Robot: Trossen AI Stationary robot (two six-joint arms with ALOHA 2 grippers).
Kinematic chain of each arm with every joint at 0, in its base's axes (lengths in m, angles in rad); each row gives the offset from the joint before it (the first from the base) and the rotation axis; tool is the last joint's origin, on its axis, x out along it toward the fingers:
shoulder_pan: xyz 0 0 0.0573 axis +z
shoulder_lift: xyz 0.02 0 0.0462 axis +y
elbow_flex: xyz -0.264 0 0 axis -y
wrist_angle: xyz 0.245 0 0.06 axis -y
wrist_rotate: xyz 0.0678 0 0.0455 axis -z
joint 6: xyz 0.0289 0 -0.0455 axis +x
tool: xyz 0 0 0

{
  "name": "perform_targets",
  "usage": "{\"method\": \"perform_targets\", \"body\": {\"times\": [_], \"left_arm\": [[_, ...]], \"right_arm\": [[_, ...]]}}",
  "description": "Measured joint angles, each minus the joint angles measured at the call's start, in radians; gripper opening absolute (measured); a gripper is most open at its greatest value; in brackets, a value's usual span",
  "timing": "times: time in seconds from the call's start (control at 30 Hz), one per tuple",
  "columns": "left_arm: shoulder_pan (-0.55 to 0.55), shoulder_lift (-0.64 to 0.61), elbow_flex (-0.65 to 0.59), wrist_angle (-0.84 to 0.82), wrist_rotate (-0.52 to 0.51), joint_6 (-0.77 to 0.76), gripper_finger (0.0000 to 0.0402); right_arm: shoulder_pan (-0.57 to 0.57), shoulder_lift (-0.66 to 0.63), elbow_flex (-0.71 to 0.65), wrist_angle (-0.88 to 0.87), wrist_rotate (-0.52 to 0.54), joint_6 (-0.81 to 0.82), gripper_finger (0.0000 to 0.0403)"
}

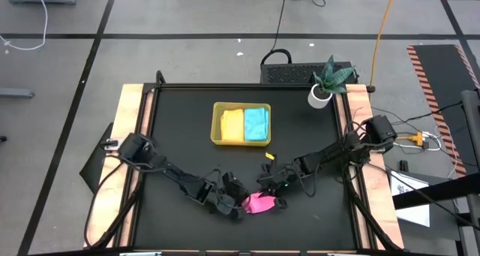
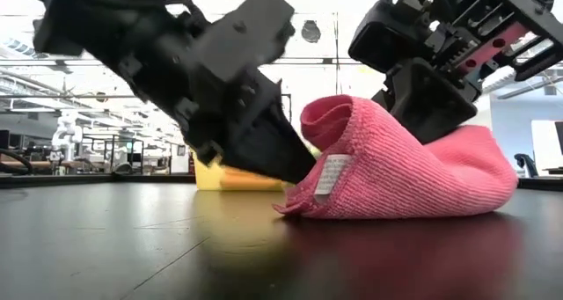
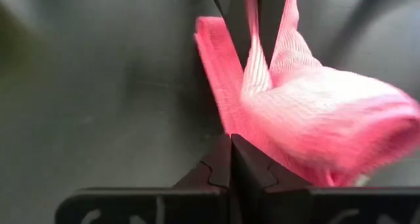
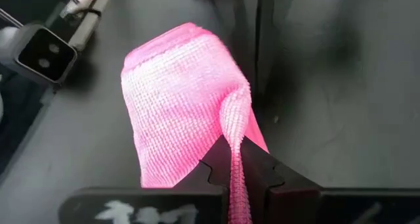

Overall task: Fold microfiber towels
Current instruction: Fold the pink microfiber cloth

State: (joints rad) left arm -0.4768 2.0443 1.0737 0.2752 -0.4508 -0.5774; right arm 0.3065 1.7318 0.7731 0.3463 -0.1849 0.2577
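Black worktop [image 1: 187, 128], near edge: pink towel [image 1: 261, 203] bunched between my two grippers. Right gripper [image 4: 235, 163] is pinched on a fold of it; left gripper [image 3: 230, 159] has fingers together at the towel's edge, can't tell if it has cloth. Yellow towel [image 1: 232, 124] and blue towel [image 1: 256, 124] sit folded in the tray [image 1: 216, 125]. I'd lay corners flat, align edges, then release.

The black table [image 1: 180, 128] with wooden side edges is carrying a yellow-green tray [image 1: 218, 128] near its middle, a pink towel [image 1: 260, 203] toward its front edge, and a small potted plant [image 1: 324, 87] at a far corner.
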Motion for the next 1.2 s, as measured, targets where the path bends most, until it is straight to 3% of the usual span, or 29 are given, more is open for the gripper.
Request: {"method": "perform_targets", "body": {"times": [0.17, 0.33, 0.53, 0.7, 1.03, 1.2], "left_arm": [[-0.024, -0.075, -0.001, -0.117, -0.075, -0.044, 0.0012], [-0.064, -0.099, 0.000, -0.039, -0.122, 0.007, 0.0005], [-0.085, -0.099, 0.000, 0.099, -0.106, 0.102, 0.0017], [-0.093, -0.083, 0.001, 0.087, -0.074, 0.095, 0.0003], [-0.154, -0.066, 0.001, -0.083, -0.114, -0.129, 0.0006], [-0.128, -0.012, 0.001, -0.027, -0.206, -0.125, 0.0010]], "right_arm": [[0.000, 0.026, 0.000, 0.040, 0.000, -0.001, 0.0004], [0.000, 0.059, 0.000, 0.083, 0.000, -0.008, 0.0004], [0.000, 0.066, 0.000, 0.089, 0.006, -0.008, 0.0004], [0.000, 0.066, 0.000, 0.075, 0.007, 0.010, 0.0009], [0.020, 0.065, 0.000, 0.023, 0.054, 0.037, 0.0049], [0.023, 0.063, 0.000, 0.028, 0.055, 0.037, 0.0049]]}}
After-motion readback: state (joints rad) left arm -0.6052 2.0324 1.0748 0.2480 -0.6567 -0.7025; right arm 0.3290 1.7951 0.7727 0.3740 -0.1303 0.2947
